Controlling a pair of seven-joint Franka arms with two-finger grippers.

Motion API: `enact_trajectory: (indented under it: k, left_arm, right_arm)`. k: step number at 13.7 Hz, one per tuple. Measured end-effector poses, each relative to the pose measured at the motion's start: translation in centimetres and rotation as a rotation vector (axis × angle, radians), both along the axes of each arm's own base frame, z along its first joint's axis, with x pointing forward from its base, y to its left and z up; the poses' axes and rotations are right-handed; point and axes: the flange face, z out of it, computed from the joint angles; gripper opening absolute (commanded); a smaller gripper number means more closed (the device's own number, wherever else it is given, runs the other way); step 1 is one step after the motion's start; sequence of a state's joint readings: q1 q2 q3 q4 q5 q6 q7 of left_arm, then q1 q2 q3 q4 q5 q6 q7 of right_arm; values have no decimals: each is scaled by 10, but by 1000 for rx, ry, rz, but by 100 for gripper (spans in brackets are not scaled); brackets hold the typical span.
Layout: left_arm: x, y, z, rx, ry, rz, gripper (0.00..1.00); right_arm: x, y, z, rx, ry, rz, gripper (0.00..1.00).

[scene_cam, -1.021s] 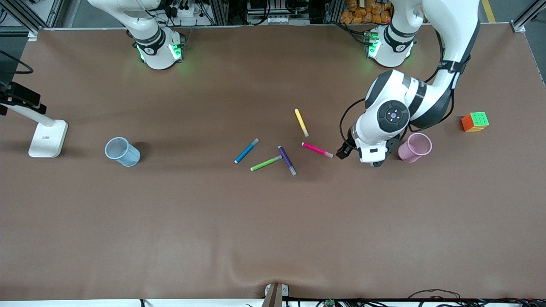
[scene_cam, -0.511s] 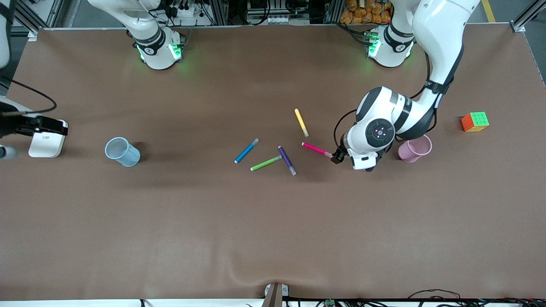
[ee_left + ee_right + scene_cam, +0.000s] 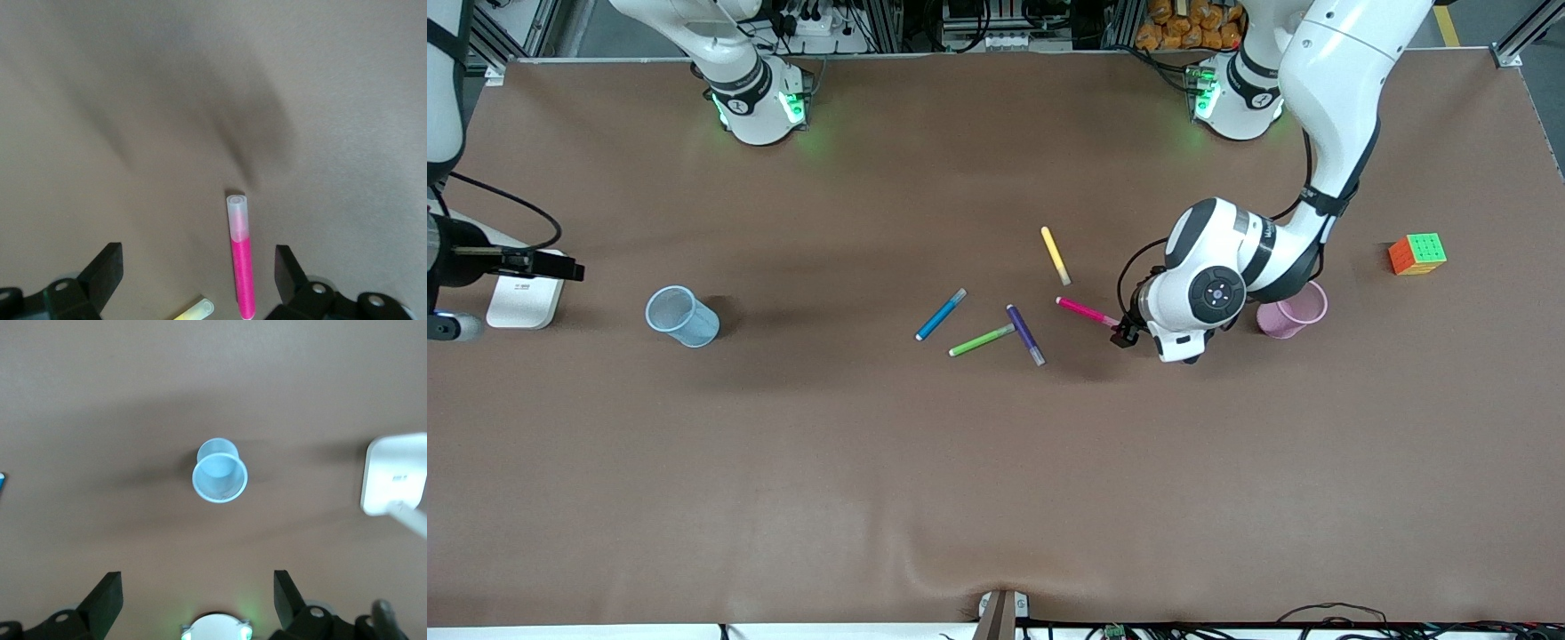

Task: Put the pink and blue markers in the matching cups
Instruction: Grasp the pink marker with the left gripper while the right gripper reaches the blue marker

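The pink marker (image 3: pixel 1088 312) lies flat on the brown table (image 3: pixel 996 462), and I take it as the landmark. Its clear cap end points toward the left arm's end of the table, and the left gripper (image 3: pixel 1123 336) hangs just over that cap end — its fingers (image 3: pixel 107 267) are spread wide and hold nothing. In the left wrist view the pink marker (image 3: pixel 241 257) lies between the two fingers, not touched by them. The pink cup (image 3: pixel 1291 308) stands near the marker, toward the left arm's end, partly covered by the left arm. The purple marker (image 3: pixel 1025 334), the green marker (image 3: pixel 982 340) and the blue marker (image 3: pixel 941 314) lie beside the pink one toward the right arm's end; the yellow marker (image 3: pixel 1056 255) lies farther from the front camera. The blue cup (image 3: pixel 682 316) stands well apart, toward the right arm's end. The right gripper (image 3: pixel 197 600) is high over the table near that cup (image 3: pixel 219 470) — also spread wide and empty.
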State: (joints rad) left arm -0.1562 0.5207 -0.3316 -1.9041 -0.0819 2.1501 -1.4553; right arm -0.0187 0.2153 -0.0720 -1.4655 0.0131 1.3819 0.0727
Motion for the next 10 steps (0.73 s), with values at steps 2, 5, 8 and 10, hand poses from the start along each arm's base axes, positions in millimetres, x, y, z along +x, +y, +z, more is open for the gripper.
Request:
enact_trajectory:
  k: [2, 5, 8, 10]
  left_arm:
    - [-2, 0, -11, -1, 19, 4, 100]
    - [-5, -2, -26, -17, 51, 27, 100]
    - [-8, -9, -32, -38, 58, 42, 100]
    - [-9, -9, -37, -37, 67, 43, 100]
  right_arm:
    - [0, 32, -3, -35, 19, -81, 100]
    - [-4, 81, -8, -54, 50, -192, 100]
    - [-9, 99, -22, -13, 107, -287, 100]
    - [-14, 122, -31, -46, 128, -354, 100]
